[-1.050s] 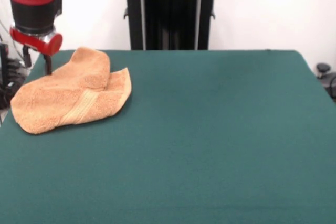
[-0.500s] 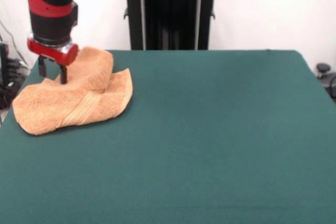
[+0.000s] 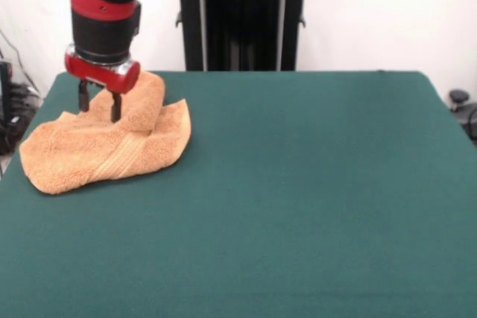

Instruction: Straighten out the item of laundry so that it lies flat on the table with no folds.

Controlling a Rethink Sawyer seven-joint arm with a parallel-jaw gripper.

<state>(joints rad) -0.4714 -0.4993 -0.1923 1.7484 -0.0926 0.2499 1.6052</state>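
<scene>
The small orange-tan terry-cloth towel (image 3: 104, 147) lies crumpled at the upper left of the frame, close to the left edge of the large table covered in dark green felt-like cloth (image 3: 298, 206). Over the last second the red and black arm's gripper (image 3: 98, 106) has slid rightward along the towel's far side, and the raised fold beneath it now stands a little lower and further right, so the cloth seems to be dragged or gathered rather than spread; flattening looks barely begun. The two dark fingers (image 3: 115, 106) stand apart, their tips at or just in the pile on either side of a ridge of cloth, and I cannot tell whether they actually pinch it. The towel is thick, looped and soft, doubled over itself, with a flatter woven band running diagonally near its lower edge and rounded, slumping corners. The table cloth is matte, smooth and unwrinkled.
</scene>
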